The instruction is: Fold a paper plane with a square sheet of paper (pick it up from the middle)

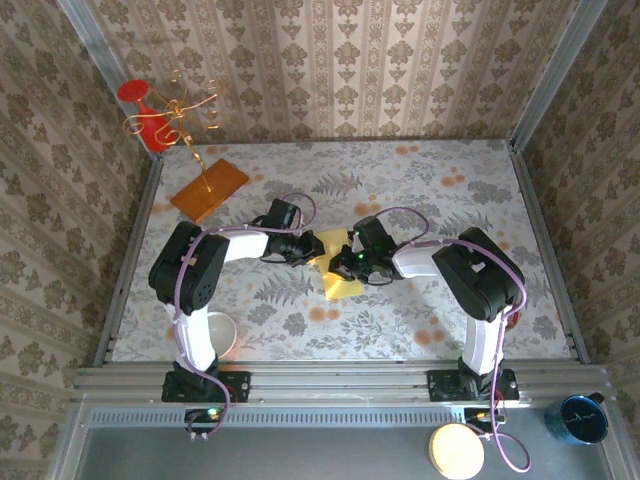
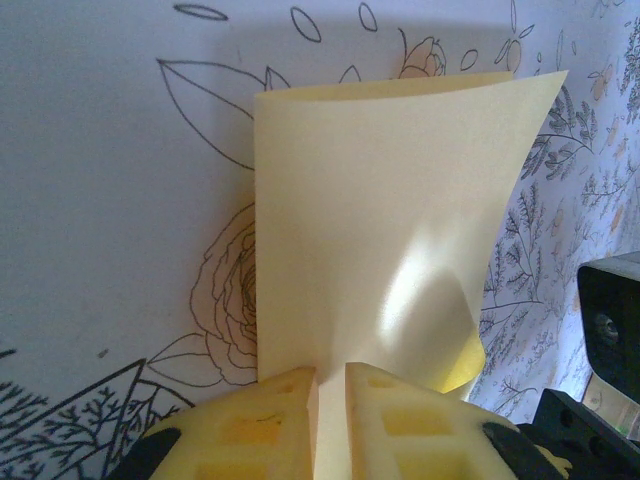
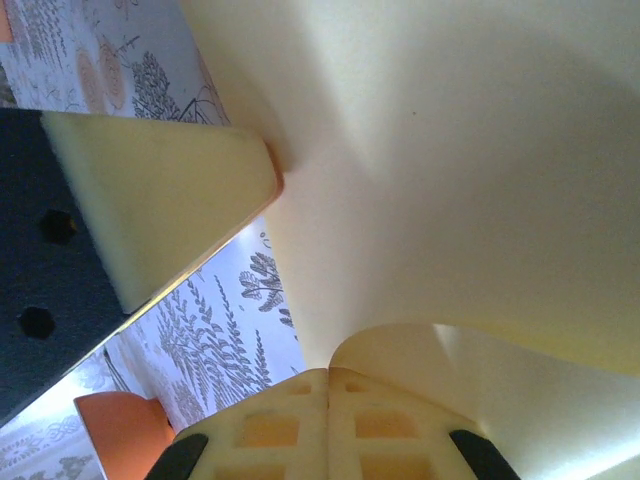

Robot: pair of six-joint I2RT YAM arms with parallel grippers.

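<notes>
Both arms meet mid-table over the floral table (image 1: 450, 200). The square sheet of paper (image 2: 380, 220), pale yellow, is lifted between them and bent over in a loose curve, not flat. The left gripper (image 2: 331, 385) pinches its lower edge, pads nearly together with the sheet in the gap. The right gripper (image 3: 329, 385) is pressed together on a curled edge of the same sheet. An orange board (image 1: 208, 188) sits far-left, a white bowl (image 1: 218, 333) near the left base
</notes>
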